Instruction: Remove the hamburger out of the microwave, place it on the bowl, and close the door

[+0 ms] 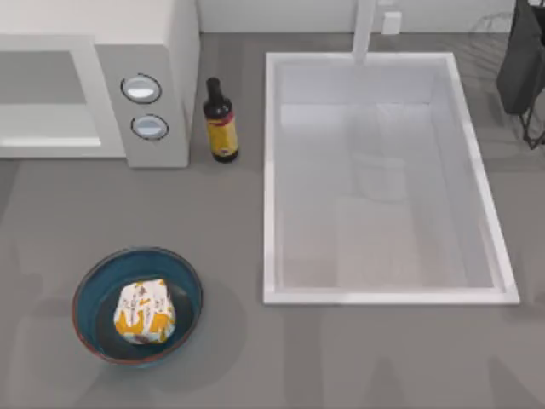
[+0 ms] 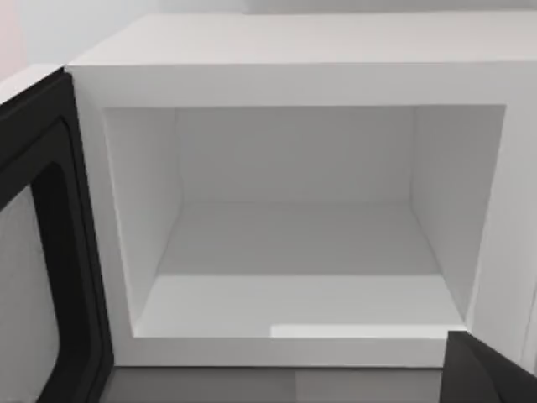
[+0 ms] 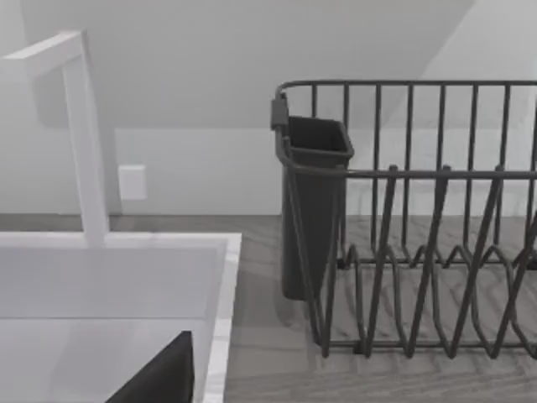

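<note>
Seen from above, the hamburger [image 1: 144, 311] sits inside the bowl [image 1: 92, 281] at the near left of the grey tabletop [image 1: 341, 358], wrapper up. Microwave [image 1: 162, 51] at the far left, two knobs facing up-view; a dark sauce bottle [image 1: 221, 121] stands just beside its right wall, between it and the white sink [image 1: 271, 187]. Dish rack [image 1: 524, 68] at the far right corner. On the left wrist view: microwave cavity [image 2: 294, 243] straight ahead of the left tool, pale and bare; the door [image 2: 42, 252] swung open at the cavity's side, dark inner face showing. One dark tip of the left tool [image 2: 487, 374] juts into the corner; spread or pressed together, cannot tell. On the right wrist view: dish rack [image 3: 419, 218] with its dark cutlery cup [image 3: 312, 201] ahead of the right tool [image 3: 159, 378], sink rim [image 3: 222, 302] and faucet [image 3: 84, 134] alongside; one dark finger edge shows, state cannot tell.
</note>
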{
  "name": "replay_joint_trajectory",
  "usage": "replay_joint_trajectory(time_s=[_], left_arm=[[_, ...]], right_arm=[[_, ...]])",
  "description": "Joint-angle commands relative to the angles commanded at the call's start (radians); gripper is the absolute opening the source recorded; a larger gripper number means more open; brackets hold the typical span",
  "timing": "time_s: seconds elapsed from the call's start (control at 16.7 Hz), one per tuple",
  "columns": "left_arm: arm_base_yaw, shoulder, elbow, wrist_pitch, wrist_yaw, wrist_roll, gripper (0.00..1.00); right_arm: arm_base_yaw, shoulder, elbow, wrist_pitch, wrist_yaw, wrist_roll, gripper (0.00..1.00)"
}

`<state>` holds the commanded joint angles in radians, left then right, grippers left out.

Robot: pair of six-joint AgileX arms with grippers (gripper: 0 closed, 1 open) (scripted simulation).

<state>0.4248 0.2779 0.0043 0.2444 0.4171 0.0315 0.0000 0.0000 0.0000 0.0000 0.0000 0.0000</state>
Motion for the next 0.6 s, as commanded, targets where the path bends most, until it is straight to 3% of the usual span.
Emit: replay_joint_trajectory(time_s=[0.24,0.6], left_arm=[[0.107,0.192,0.188,-0.139,0.052,0.132,0.0],[0.335,0.722,0.672,-0.471,0.155,0.436,0.0]], right_arm=[[0.0,0.0,0.0,0.0,0.0,0.0,1.0],[0.0,0.0,0.0,0.0,0.0,0.0,1.0]])
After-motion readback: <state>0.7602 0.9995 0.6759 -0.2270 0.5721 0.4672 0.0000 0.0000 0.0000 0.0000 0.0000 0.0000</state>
